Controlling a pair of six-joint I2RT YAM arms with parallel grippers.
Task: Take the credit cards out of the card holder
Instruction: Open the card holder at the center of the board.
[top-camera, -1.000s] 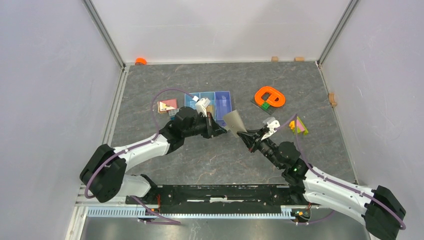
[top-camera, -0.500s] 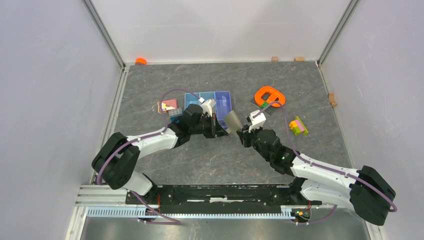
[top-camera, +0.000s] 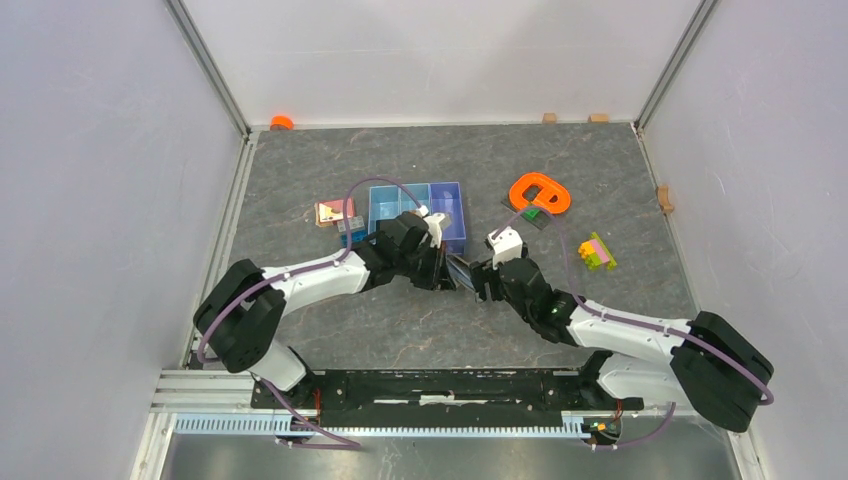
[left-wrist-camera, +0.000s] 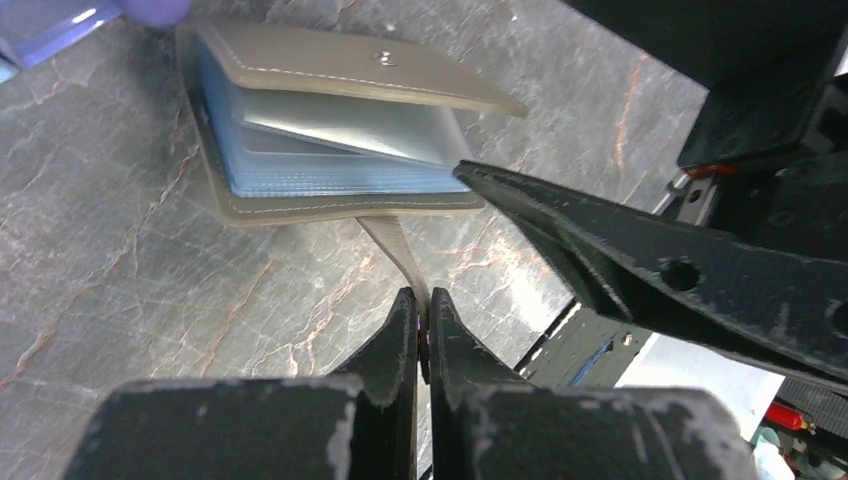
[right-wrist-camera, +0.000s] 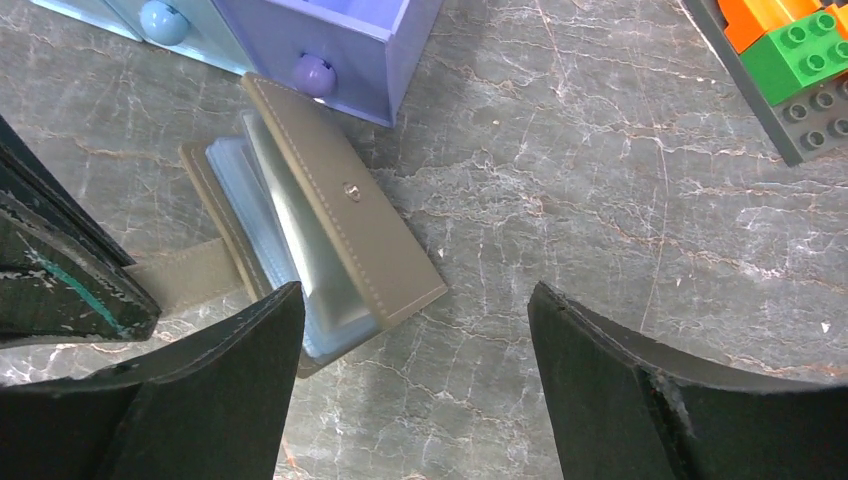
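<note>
The grey-taupe card holder (left-wrist-camera: 330, 70) is held above the table, its top cover lifted a little over pale blue-grey sleeves (left-wrist-camera: 330, 165). The credit cards cannot be told apart inside those sleeves. A taupe strap (left-wrist-camera: 395, 250) runs from the holder's near edge into my left gripper (left-wrist-camera: 421, 305), which is shut on it. My right gripper (right-wrist-camera: 415, 292) stands open just over the holder's (right-wrist-camera: 345, 225) free corner, with nothing between its fingers. From above, the holder (top-camera: 461, 268) sits between the left gripper (top-camera: 447, 276) and the right gripper (top-camera: 479, 284).
A blue-and-purple tray (top-camera: 420, 205) stands just behind the holder, its knobbed front (right-wrist-camera: 330, 40) close to it. An orange ring (top-camera: 540, 192) with bricks (right-wrist-camera: 790, 60) lies right of that, and a small brick pile (top-camera: 597, 250) further right. Small blocks (top-camera: 336, 212) lie left of the tray.
The holder, held up between both grippers a second ago, now hangs above the table from my left gripper alone. My right gripper has opened and let go of it. My left gripper kept its hold and came down.
</note>
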